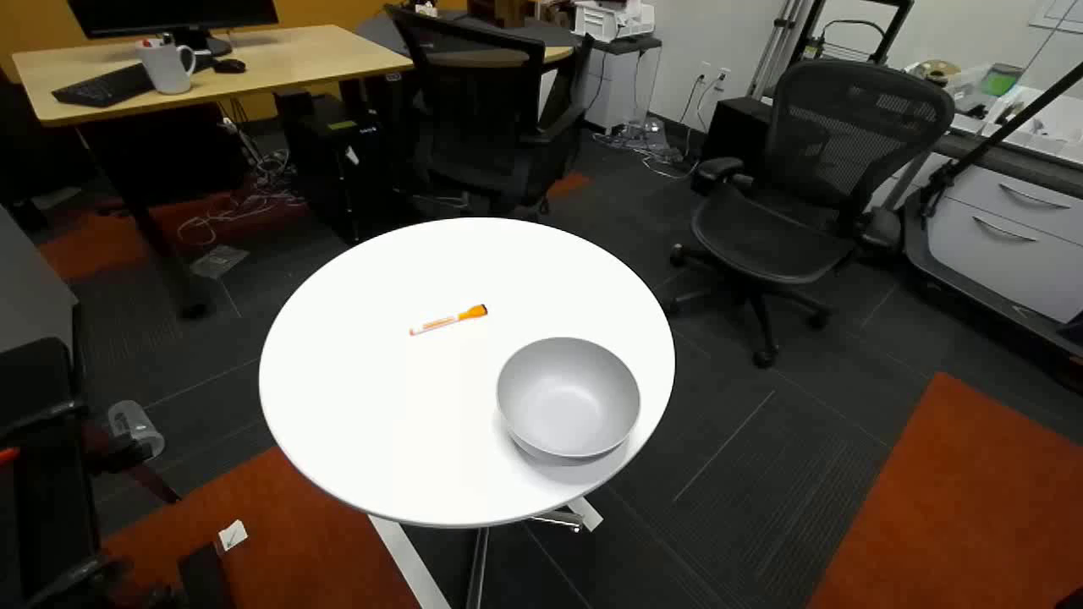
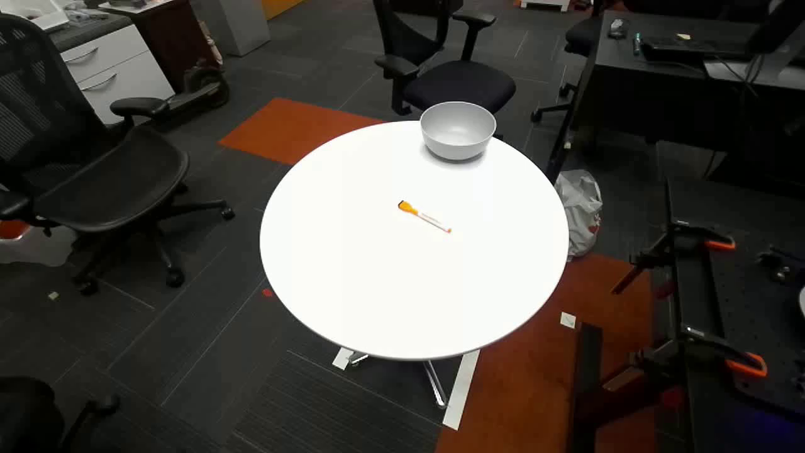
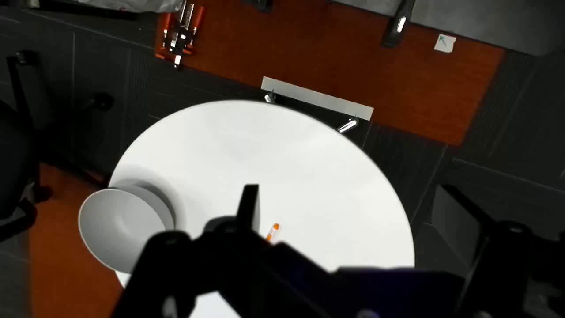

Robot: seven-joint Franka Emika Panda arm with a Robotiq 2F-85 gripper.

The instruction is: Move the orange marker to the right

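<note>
The fingers [image 3: 452, 227] are spread wide, as the wrist view shows (left and right here are that view's); the left one is seen over the table [image 3: 331, 198], the right one over the dark floor [image 3: 521, 141] past its edge. The marker [image 3: 273, 232] lies on the table, well apart from the fingers; in the wrist view it shows in the gap between them, close beside the left finger's outline and well away from the right. Only its thin end can be seen there; the rest is hidden. In both exterior views the marker [image 1: 449, 320] [image 2: 425, 218] shows whole, lying flat, its thicker end orange with a dark tip. The bowl [image 3: 119, 227] stands upright on the table to the left of both fingers, near the table's edge, partly hidden in the wrist view. Ahead of the gap, beyond the table, a pale strip [image 3: 318, 98] lies on the floor. Farther ahead of the fingertips runs a red carpet [image 3: 335, 39], with a note [image 3: 445, 43] ahead of the right finger and a red-handled tool [image 3: 181, 37] ahead and left of the left finger. A chair [image 3: 15, 163] stands at the far left, past the bowl.
</note>
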